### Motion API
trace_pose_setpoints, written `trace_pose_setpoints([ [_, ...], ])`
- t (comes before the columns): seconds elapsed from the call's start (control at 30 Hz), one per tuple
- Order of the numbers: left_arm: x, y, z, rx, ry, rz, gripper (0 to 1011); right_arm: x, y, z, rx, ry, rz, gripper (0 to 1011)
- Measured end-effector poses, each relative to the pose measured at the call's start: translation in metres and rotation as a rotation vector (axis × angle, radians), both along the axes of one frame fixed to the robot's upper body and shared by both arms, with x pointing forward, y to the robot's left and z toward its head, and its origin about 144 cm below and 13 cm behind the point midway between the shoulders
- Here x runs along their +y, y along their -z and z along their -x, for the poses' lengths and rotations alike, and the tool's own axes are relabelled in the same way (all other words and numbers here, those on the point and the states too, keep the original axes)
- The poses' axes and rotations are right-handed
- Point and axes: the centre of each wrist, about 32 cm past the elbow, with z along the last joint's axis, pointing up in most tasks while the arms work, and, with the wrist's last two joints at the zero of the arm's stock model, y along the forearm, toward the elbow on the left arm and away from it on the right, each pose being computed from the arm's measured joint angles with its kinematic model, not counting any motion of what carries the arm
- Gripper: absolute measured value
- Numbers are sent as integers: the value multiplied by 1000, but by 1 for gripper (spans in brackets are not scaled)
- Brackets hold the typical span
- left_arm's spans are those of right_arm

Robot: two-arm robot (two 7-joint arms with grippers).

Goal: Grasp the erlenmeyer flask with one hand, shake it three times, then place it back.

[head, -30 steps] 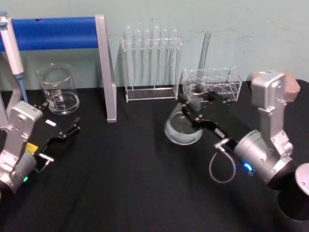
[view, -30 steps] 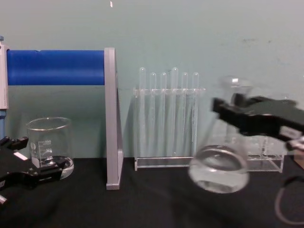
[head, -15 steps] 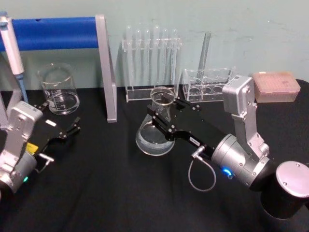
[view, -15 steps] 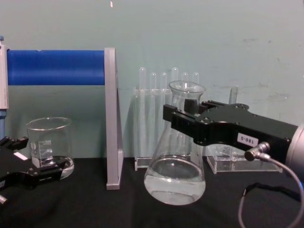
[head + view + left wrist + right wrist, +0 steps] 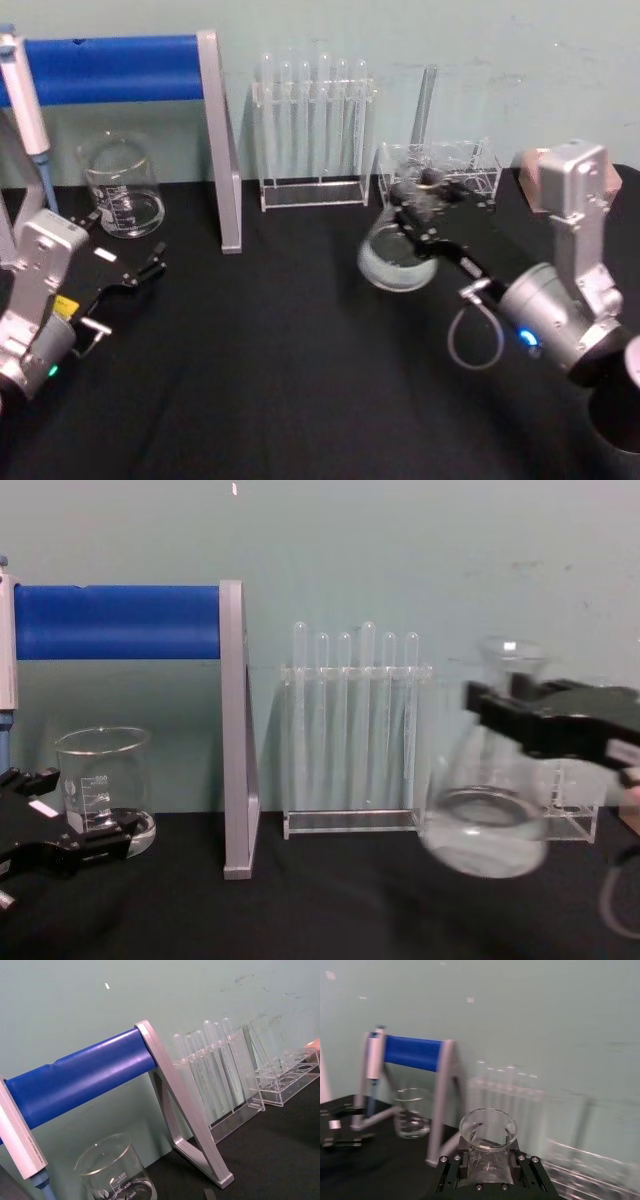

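The erlenmeyer flask (image 5: 392,258) is a clear glass cone with some liquid in its wide base. It hangs tilted above the black table, right of centre, and looks smeared by motion. My right gripper (image 5: 415,205) is shut on its neck, just under the flared rim. From the chest the flask (image 5: 487,830) floats in front of the low clear rack, with the black right gripper (image 5: 512,718) across its neck. In the right wrist view the rim (image 5: 488,1130) sits between the jaws of the gripper (image 5: 488,1169). My left gripper (image 5: 138,276) rests open near the table's left edge, close to the beaker.
A glass beaker (image 5: 122,188) stands at the back left under a blue bar on a grey frame (image 5: 218,140). A rack of test tubes (image 5: 315,130) stands at the back centre. A low clear rack (image 5: 455,170) and a pink box (image 5: 532,172) lie behind the flask.
Half a second ago the flask was further left, near the table's centre. My right gripper has swung it back to the right. The left arm has not moved.
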Motion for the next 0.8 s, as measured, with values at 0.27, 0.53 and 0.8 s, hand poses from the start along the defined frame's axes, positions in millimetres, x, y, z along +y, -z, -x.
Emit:
trace_pose_setpoints([
  [0.27,0,0,0,0,0,0,1001,-25,-1,11,7,144,18,453],
  [0.53,0,0,0,0,0,0,1001,-36,-1,18,14,201,24,453],
  [0.8,0,0,0,0,0,0,1001,-28,0,14,18,141,19,453],
])
